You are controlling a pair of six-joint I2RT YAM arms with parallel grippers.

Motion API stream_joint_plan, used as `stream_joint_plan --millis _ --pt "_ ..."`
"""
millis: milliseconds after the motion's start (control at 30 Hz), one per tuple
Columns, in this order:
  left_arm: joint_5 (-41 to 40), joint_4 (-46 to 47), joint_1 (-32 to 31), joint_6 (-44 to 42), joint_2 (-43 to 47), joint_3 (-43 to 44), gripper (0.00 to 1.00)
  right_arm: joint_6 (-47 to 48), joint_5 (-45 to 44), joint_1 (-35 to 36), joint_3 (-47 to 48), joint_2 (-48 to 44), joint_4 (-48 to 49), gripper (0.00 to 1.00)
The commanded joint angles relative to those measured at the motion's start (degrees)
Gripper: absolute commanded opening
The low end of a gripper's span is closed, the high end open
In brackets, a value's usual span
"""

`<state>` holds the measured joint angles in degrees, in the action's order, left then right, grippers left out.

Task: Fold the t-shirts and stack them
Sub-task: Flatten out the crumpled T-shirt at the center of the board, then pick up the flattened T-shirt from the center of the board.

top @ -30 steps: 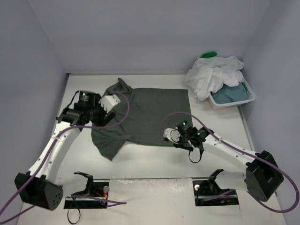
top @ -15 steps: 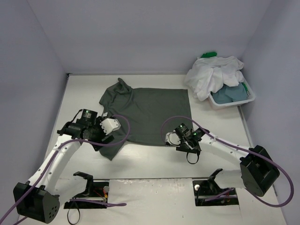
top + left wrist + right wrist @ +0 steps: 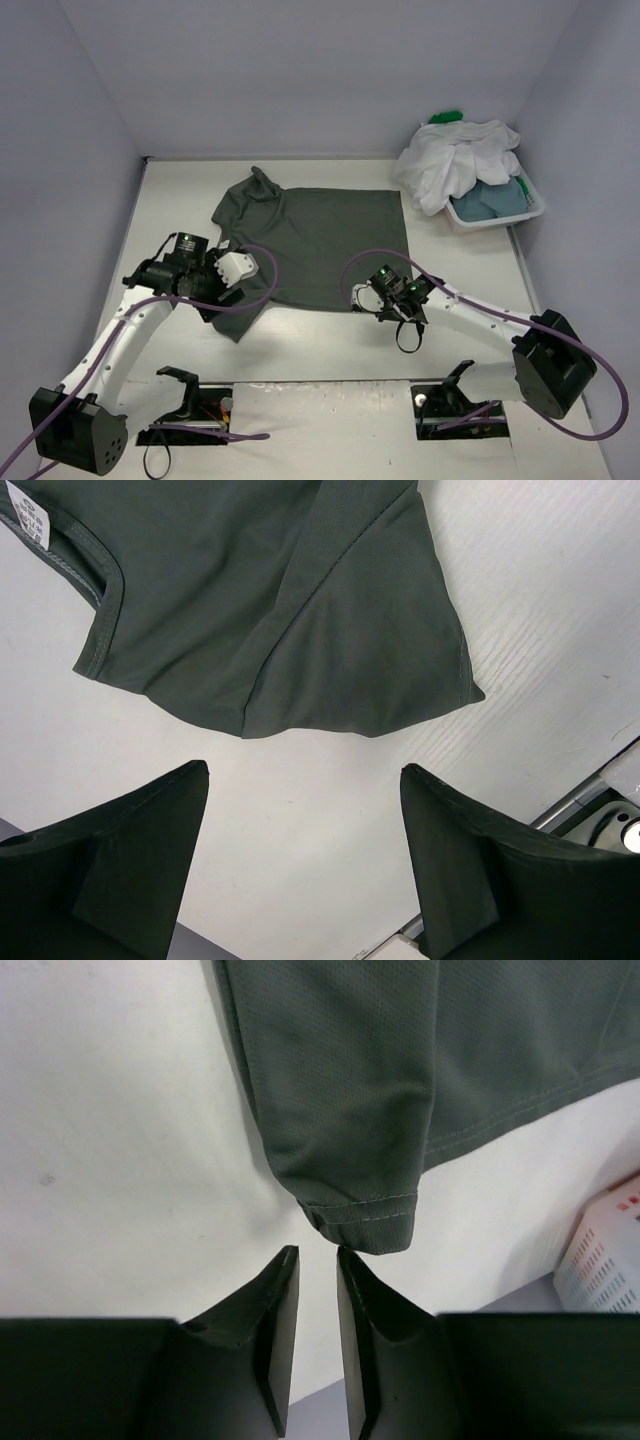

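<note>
As the left fingers [image 3: 130, 870] withdrew, the right fingers [image 3: 268, 1330] narrowed.

We see a white table [image 3: 300, 340] with a dark grey t-shirt [image 3: 320, 245] spread flat across its middle, one sleeve bunched at the far left, and a white slotted basket [image 3: 500, 219] standing in the far right corner

Four shirts show: one grey shirt [image 3: 320, 245], one white shirt [image 3: 455, 165], one blue shirt [image 3: 490, 198], one green shirt [image 3: 445, 117]. One basket [image 3: 530, 212], far right. Two arms: left arm [image 3: 120, 335], right arm [image 3: 480, 318].
</note>
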<state>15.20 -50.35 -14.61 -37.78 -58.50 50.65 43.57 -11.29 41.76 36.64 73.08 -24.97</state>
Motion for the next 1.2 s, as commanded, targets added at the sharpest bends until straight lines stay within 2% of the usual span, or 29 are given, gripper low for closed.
stream_joint_plan --millis 0,67,100,133,167,267,333,567,700,833,1000,1167 --pt "1.1 0.4 0.0 -0.2 0.1 2.3 0.72 0.4 -5.9 0.5 0.4 -0.5 -0.8 0.18" --pt "1.1 0.2 0.0 -0.2 0.1 2.7 0.72 1.0 -7.9 0.5 0.4 -0.7 -0.8 0.12" --pt "1.1 0.0 0.0 -0.1 0.2 2.8 0.72 1.2 -9.8 0.6 0.4 -0.8 -0.8 0.12" --pt "1.1 -0.1 0.0 -0.1 0.2 2.8 0.72 1.4 -10.6 0.6 0.4 -1.1 -0.9 0.15" --pt "1.0 -0.1 0.0 0.1 0.5 2.9 0.72 1.7 -11.1 0.7 0.4 -1.4 -0.9 0.23" --pt "1.2 -0.5 0.0 0.1 1.0 2.5 0.72 1.8 -9.9 1.5 0.4 -2.8 -1.1 0.31" --pt "1.2 -0.8 0.0 -0.1 1.3 2.3 0.72 1.6 -8.4 2.2 0.1 -3.0 -1.6 0.32" --pt "0.6 -0.8 0.0 -0.2 1.1 2.1 0.72 -1.3 -2.5 6.1 0.1 -4.3 -2.0 0.33" --pt "0.8 -0.6 0.0 -0.1 1.0 2.0 0.72 -3.5 -0.2 10.2 -0.6 -1.6 -1.9 0.33" --pt "1.1 -0.2 0.0 0.4 1.1 1.6 0.72 -4.2 1.8 10.6 0.2 -0.4 -1.7 0.33" --pt "0.8 -0.3 0.0 0.2 1.3 1.1 0.72 -4.8 -4.3 10.7 0.8 1.7 -1.2 0.33" --pt "0.7 -0.3 0.0 0.0 1.3 2.1 0.72 -4.6 -6.9 10.7 1.1 1.3 -1.2 0.33"
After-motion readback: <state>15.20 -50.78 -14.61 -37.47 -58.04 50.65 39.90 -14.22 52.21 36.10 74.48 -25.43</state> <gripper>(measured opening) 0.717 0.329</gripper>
